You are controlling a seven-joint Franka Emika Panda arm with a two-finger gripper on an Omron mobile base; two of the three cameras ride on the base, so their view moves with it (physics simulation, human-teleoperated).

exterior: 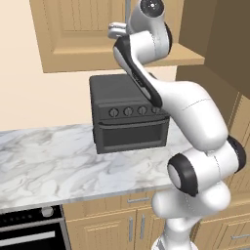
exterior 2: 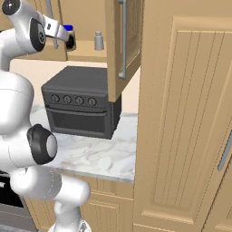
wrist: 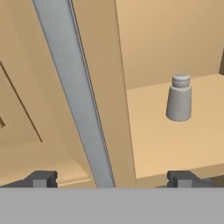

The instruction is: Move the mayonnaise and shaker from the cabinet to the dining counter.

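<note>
Hand view: pincer (wrist: 111,179) spread wide with nothing between its fingertips, in front of the edge of the closed cabinet (wrist: 175,43) door and its metal bar handle (wrist: 74,96); the shaker (wrist: 179,97) stands upright on the wooden shelf (wrist: 175,148) beyond the right fingertip, apart from it. Right base view: the shaker (exterior 2: 98,41) stands on the shelf just right of the mayonnaise (exterior 2: 68,30), whose blue lid shows behind the hand, above the dark toaster oven (exterior 2: 79,102) on the marble tabletop (exterior 2: 97,156).
</note>
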